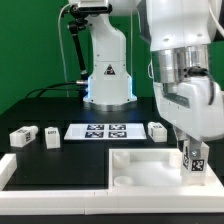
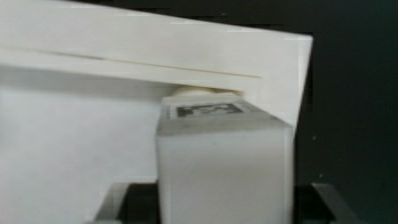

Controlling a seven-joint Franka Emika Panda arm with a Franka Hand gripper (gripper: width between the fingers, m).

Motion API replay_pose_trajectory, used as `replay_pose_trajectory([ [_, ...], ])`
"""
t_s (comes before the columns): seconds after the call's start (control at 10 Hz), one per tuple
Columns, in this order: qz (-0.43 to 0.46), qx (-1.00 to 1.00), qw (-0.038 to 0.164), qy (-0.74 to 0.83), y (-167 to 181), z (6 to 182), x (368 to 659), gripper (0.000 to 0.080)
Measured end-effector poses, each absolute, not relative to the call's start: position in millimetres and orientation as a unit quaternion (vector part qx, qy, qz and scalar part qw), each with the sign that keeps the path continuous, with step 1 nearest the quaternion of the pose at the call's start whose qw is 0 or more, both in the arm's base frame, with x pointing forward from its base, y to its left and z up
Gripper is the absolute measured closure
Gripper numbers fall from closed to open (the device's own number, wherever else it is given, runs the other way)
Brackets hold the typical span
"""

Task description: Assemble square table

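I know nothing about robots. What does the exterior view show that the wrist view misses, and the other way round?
Only the exterior view: the arm's white base, the marker board and three loose leg blocks on the black table. Only the wrist view: a close look at the held leg's tagged end by the square top's edge. Both: the gripper shut on the held leg at the square top.

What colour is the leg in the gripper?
White, with a black-and-white tag on it; the leg shows best in the wrist view.
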State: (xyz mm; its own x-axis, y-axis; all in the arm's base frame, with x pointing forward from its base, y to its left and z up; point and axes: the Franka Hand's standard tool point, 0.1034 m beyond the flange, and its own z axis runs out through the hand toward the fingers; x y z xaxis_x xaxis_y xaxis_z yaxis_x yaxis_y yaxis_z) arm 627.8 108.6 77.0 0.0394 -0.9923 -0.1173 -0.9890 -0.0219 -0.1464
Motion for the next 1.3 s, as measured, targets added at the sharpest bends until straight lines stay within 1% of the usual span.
replay_pose_trajectory([
  [0.2,-0.009,-0.726,0.094,0.682,109,76.4,627,0.0499],
  [0.3,-0.011,-0.755,0.085,0.650,111,75.8,625,0.0403],
  [0.4,-0.015,-0.817,0.065,0.572,116,76.3,623,0.0264],
  [0.5,-0.024,-0.865,0.056,0.499,120,77.8,627,0.0186],
  [0.6,-0.028,-0.889,0.054,0.453,122,76.7,627,0.0157],
  [0.9,-0.033,-0.929,0.050,0.365,121,76.2,627,0.0152],
  [1.0,-0.037,-0.950,0.045,0.307,121,75.9,627,0.0151],
  [1.1,-0.048,-0.976,0.035,0.212,120,74.3,629,0.0151],
  [1.2,-0.054,-0.984,0.033,0.164,120,72.6,630,0.0151],
  [1.3,-0.053,-0.982,0.035,0.176,120,72.7,630,0.0151],
])
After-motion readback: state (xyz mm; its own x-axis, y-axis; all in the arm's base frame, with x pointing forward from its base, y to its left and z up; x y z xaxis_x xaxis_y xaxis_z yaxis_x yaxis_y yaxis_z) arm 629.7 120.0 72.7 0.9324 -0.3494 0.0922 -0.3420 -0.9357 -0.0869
